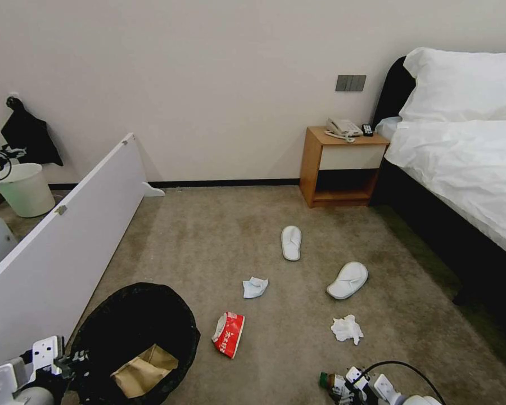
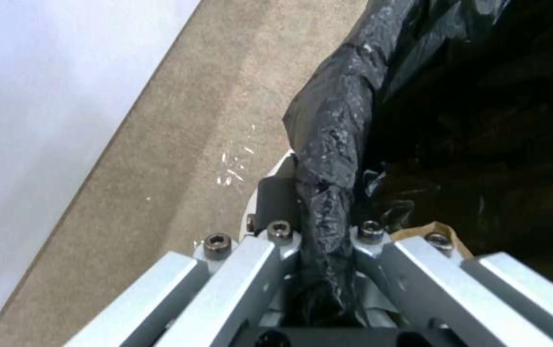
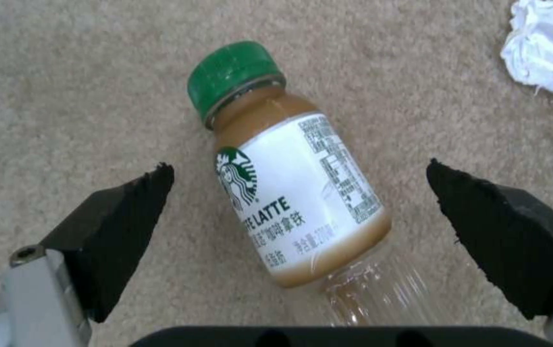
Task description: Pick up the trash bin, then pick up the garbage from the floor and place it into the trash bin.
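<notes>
Beige carpet (image 1: 219, 236) bears two slippers (image 1: 291, 242), tissues (image 1: 347, 329), a red wrapper (image 1: 229, 334) and a bottle (image 3: 295, 193)

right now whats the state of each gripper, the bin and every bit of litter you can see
left gripper: shut on the bag-covered rim of the bin
right gripper: open, straddling the bottle
black-bag-lined trash bin: upright, brown cardboard scrap inside
green-capped latte bottle: lying on the carpet, capped
red-and-white wrapper: on the carpet beside the bin
two crumpled white tissues: on the carpet
two white slippers: on the carpet, apart

Glossy crinkled bag (image 2: 334, 144), seemingly plastic; matt rough carpet (image 3: 64, 96).
</notes>
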### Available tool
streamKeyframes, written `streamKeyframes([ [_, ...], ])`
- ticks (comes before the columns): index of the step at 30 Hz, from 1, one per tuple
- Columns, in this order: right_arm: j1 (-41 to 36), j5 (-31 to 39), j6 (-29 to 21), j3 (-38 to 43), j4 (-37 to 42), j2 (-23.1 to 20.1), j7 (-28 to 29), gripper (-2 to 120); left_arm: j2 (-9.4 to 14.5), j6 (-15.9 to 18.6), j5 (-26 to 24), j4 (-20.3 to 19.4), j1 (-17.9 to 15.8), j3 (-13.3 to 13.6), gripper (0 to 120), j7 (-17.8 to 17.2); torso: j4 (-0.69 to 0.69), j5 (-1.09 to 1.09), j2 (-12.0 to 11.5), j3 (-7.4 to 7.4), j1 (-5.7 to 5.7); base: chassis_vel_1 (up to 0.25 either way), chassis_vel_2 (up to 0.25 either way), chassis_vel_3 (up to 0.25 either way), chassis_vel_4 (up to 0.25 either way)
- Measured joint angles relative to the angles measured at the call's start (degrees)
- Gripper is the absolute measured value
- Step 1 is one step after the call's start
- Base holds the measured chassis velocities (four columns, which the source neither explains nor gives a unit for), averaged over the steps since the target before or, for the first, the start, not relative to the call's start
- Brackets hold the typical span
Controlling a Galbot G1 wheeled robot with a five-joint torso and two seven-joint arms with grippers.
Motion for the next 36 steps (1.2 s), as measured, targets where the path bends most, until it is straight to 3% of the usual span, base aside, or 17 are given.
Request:
streamKeyframes([
  [9, 1.6, 0.2, 0.2, -1.3, -1.7, 0.1, -0.8, 99, 0.0, 0.0, 0.0, -0.2, 0.2, 0.0, 2, 0.0, 0.0, 0.0, 0.0, 0.0, 0.0, 0.0, 0.0, 0.0, 0.0],
  [10, 1.8, 0.3, 0.2, -1.3, -2.2, 0.3, -0.9, 93, 0.0, 0.0, 0.0, -0.2, 0.2, 0.0, 2, 0.0, 0.0, 0.0, 0.0, 0.0, 0.0, 0.0, 0.0, 0.0, 0.0],
  [12, 1.9, 0.3, 0.2, -1.3, -2.4, 0.3, -1.0, 93, 0.0, 0.0, 0.0, -0.2, 0.2, 0.0, 2, 0.0, 0.0, 0.0, 0.0, 0.0, 0.0, 0.0, 0.0, 0.0, 0.0],
  [13, 2.2, 0.3, 0.4, -1.4, -3.2, 0.4, -1.4, 84, 0.0, 0.0, 0.0, -0.3, 0.2, 0.0, 2, 0.0, 0.0, 0.0, 0.0, 0.0, 0.0, 0.0, 0.0, 0.0, 0.0],
  [15, 2.2, 0.3, 0.4, -1.4, -3.4, 0.4, -1.5, 79, 0.0, 0.0, 0.0, -0.4, 0.2, -0.1, 2, 0.0, 0.0, 0.0, 0.0, 0.0, 0.0, 0.0, 0.0, 0.0, 0.0],
  [16, 2.2, 0.2, 0.6, -1.4, -3.7, 0.4, -1.7, 70, 0.1, 0.0, 0.0, -0.4, 0.1, -0.1, 2, 0.0, 0.0, 0.0, 0.0, 0.0, 0.0, 0.0, 0.0, 0.0, 0.0],
  [20, 2.2, 0.1, 0.8, -1.6, -4.1, 0.3, -2.0, 61, 0.1, 0.0, 0.0, -0.4, 0.1, -0.1, 2, 0.0, 0.0, 0.0, 0.0, 0.0, 0.0, 0.0, 0.0, 0.0, 0.0],
  [23, 2.2, -0.2, 1.1, -1.7, -4.6, 0.3, -2.4, 45, 0.2, 0.0, 0.0, -0.4, 0.0, 0.0, 2, 0.0, 0.0, -0.02, 0.0, 0.0, 0.0, 0.0, 0.0, 0.0, 0.0],
  [31, 1.9, -0.5, 1.3, -1.5, -4.7, 0.2, -2.9, 29, 0.3, 0.0, -0.2, -0.4, 0.1, -0.2, 2, 0.0, 0.01, -0.01, 0.0, 0.0, 0.0, 0.0, 0.0, 0.0, 0.0],
  [36, 1.5, -0.5, 1.3, -1.2, -4.4, 0.2, -2.8, 29, 0.3, 0.0, -0.2, -0.4, 0.1, -0.1, 2, 0.0, 0.01, 0.0, 0.0, -0.01, 0.0, 0.0, 0.0, 0.0, 0.0],
])
